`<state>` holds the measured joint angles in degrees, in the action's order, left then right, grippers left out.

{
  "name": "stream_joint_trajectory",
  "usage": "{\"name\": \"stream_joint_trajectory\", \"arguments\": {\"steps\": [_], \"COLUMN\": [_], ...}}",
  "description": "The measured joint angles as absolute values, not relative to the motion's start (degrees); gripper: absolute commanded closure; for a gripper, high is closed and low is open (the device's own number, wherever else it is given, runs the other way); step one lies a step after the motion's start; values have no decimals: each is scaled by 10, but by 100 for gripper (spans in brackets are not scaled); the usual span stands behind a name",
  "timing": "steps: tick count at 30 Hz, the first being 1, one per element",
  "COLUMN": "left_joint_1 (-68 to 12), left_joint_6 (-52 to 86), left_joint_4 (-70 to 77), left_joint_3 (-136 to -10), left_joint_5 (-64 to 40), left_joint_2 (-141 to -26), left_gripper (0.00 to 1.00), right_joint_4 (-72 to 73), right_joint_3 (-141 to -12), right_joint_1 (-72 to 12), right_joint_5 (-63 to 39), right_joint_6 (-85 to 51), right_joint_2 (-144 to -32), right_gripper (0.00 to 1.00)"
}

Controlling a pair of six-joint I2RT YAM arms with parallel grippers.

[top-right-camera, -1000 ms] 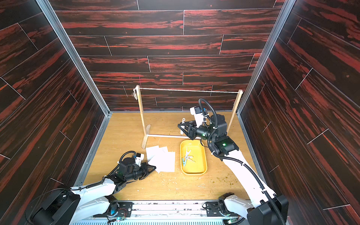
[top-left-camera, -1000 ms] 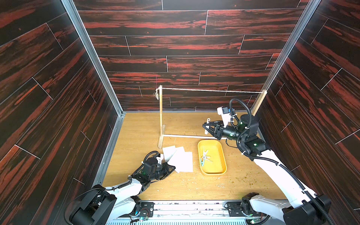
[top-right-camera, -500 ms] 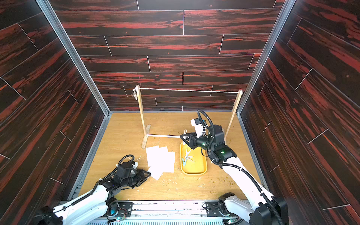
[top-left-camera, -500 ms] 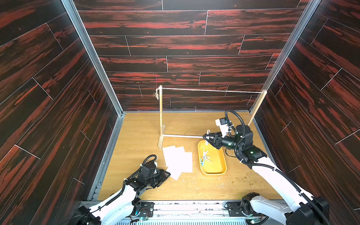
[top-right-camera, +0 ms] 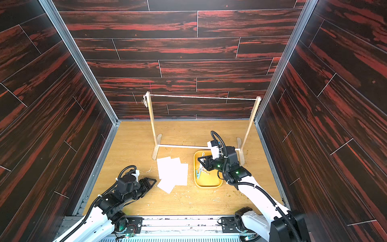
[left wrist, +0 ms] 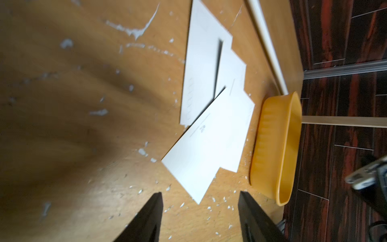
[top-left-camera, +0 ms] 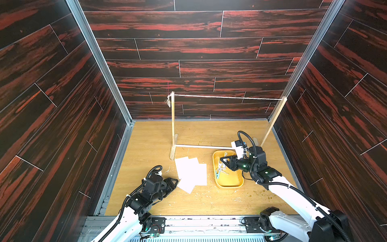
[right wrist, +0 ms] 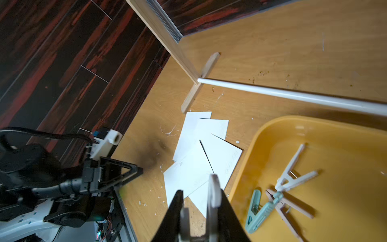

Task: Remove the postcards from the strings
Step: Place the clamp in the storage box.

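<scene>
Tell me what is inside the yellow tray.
Three lie there: a teal clothespin, a white clothespin, a pinkish clothespin. In both top views the right gripper covers part of the tray.

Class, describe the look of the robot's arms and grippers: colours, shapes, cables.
Left arm and right arm: white links, black joints. A ribbed black cable loops over each wrist beside a white camera block. Fingers are black triangles. Green lights dot the right arm.
</scene>
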<state>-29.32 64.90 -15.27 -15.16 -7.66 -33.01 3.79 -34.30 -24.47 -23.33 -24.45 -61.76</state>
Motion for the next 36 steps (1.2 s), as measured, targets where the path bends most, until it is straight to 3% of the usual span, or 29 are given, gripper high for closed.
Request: {"name": "stream_joint_trajectory", "arguments": {"steps": [12,16,24,31,33,36], "left_joint_1": [-293,-293,-293,-280,-267,-245], "left_joint_6": [582,567,537,501,487,465], "left_joint_4": [-67,-41,-28,-46,-54,-61], "left_joint_3": [-255,-272,-306,-323,-337,-355], "left_joint_5": [-67,-70,-56,-14,-4,10], "left_joint_2": [-516,-559,-598,-600,-600,-599], "left_gripper": [38,38,37,34,29,24], "right_joint_4": [83,103,99,28,9,-15], "right_joint_3": [-274,-259,-259,-296,-316,-343], "right_joint_1": [-267,-273,-288,-289,-289,-289], "right_joint_5": [-170,-155,-126,-66,-48,-17], "right_joint_6": [-259,-262,-266,-255,-248,-237], "right_joint_2": [-695,-717,-718,-632,-611,-592], "right_gripper": [71,66,37,15,2,1]}}
